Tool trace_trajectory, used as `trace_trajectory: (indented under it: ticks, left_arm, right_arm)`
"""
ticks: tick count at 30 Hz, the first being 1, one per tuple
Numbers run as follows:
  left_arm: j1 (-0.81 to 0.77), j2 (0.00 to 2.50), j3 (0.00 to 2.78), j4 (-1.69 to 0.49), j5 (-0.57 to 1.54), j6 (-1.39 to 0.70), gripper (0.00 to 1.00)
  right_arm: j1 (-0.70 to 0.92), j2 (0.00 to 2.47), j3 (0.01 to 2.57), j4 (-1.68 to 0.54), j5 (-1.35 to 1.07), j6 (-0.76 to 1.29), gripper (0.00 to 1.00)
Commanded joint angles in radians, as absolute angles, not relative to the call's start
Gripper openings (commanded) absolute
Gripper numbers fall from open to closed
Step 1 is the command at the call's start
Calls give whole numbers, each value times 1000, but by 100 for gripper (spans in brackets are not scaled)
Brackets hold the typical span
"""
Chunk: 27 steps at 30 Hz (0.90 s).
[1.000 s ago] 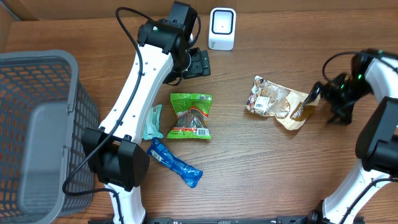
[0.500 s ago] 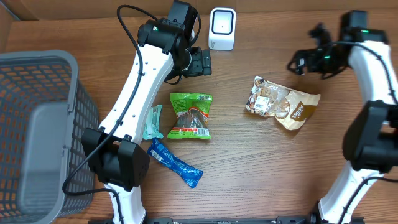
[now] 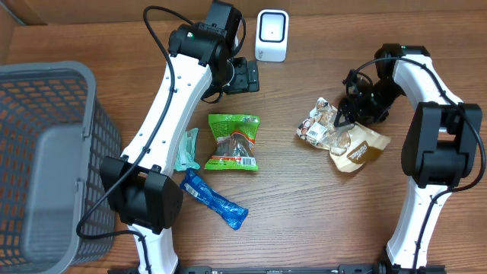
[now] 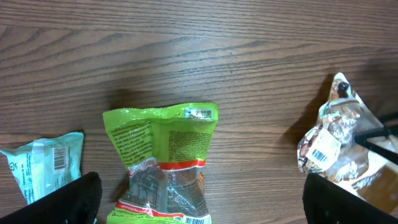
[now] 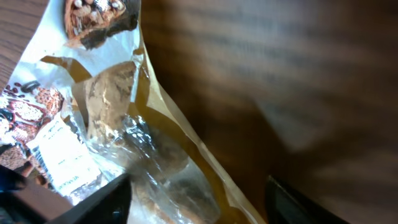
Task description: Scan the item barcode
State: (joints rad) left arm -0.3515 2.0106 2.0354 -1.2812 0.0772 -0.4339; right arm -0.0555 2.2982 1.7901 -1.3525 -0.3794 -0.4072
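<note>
Right gripper (image 5: 196,186): jaws apart, astride cookie bag (image 3: 351,138), nothing pinched.
Grip: take the crinkly edge, clear of barcode label (image 4: 323,149).
Aim: label facing scanner (image 3: 272,35).

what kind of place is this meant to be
Probably a mock shop checkout on a wooden table: a white barcode scanner, a grey mesh basket and sealed snacks like the green packet.

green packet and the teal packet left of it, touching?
Apart. The left wrist view shows a strip of bare table between the green packet and the teal packet. The overhead view agrees.
</note>
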Motion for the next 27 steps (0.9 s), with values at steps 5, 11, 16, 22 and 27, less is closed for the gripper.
trace_trajectory:
  ticks: [5,11,16,22,27]
  left_arm:
    - [-354,2023,2031,-1278,70,-415,95]
    - [-353,2023,2031,-1278,70,-414,95]
    - [-353,2023,2031,-1278,70,-414,96]
    - [-353,2024,2031,-1278,70,-414,96]
    - [-353,2023,2031,-1267,70,-414,96]
  right_arm:
    - [-40,2310,1786,-1409,-425,128,50]
    - [1,2310,1786,-1350,-431,96,55]
    - [64,2310,1786,-1240,-428,1,72]
    - [84,2310,1793,-1125,-394,-2,74]
    - [76,2306,1963,-1172,-397,-93,78]
